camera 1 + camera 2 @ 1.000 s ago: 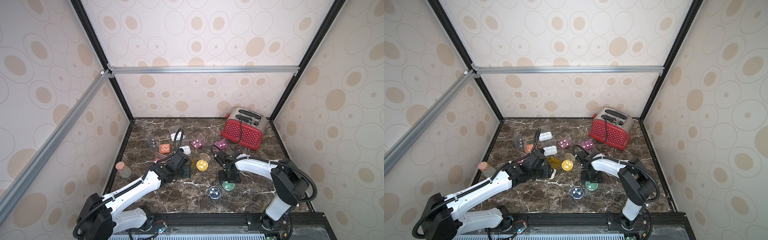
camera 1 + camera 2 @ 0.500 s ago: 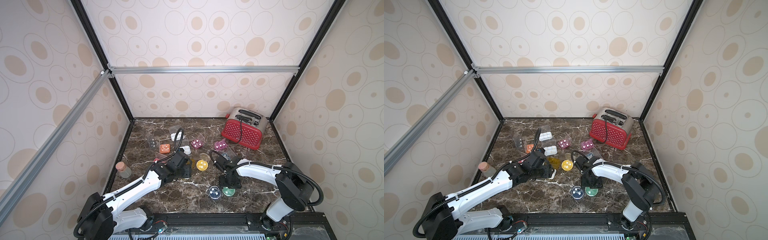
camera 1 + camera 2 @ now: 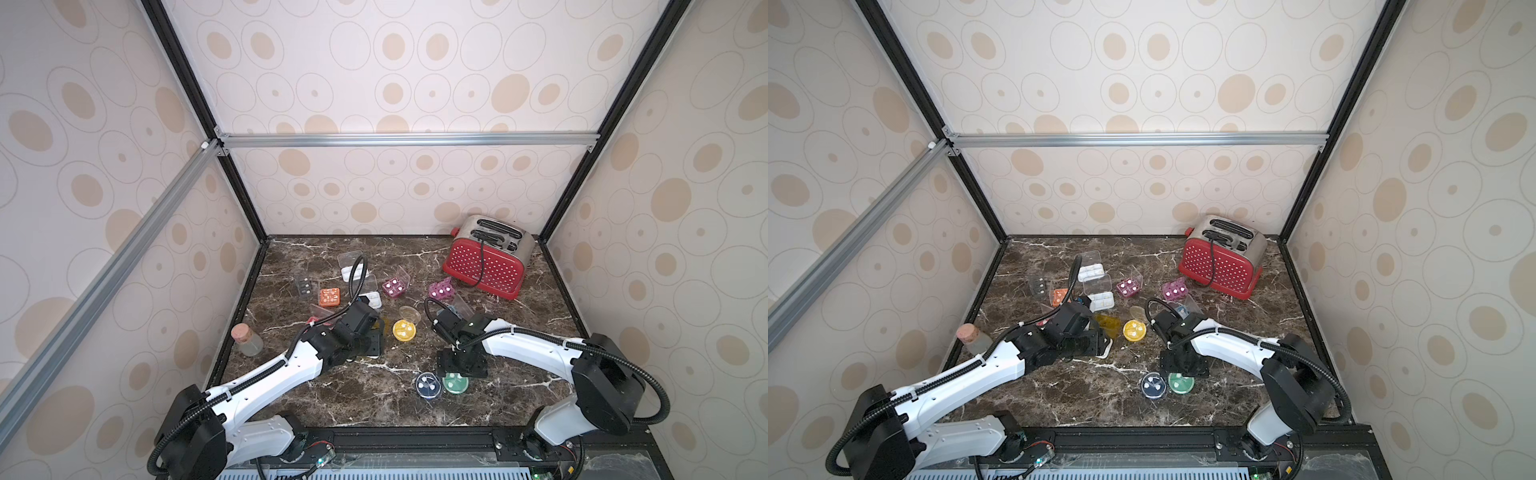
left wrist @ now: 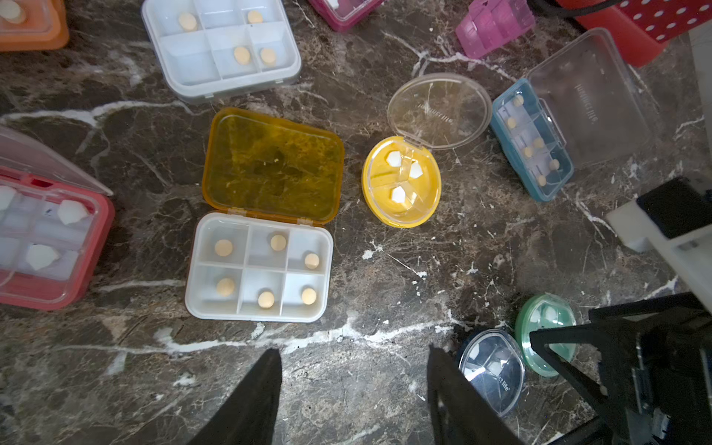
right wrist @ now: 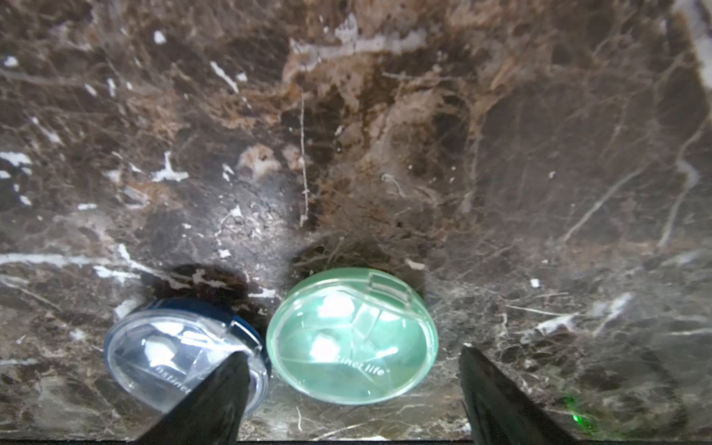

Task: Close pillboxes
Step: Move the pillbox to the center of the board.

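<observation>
The toaster [image 3: 484,266] stands back right on the table [image 3: 365,403], the jar [image 3: 246,340] far left. Two pillboxes [image 3: 428,385] lie together in front.

Red toaster [image 3: 484,266] at rear; cork-stoppered jar [image 3: 248,340] near side wall.

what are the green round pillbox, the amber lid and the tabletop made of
Green round pillbox: likely translucent glossy plastic; light glints off its lid and the contents show through. Amber lid: tinted see-through plastic, veining visible through it. Tabletop: dark brown marble look with white veins, possibly printed.
</observation>
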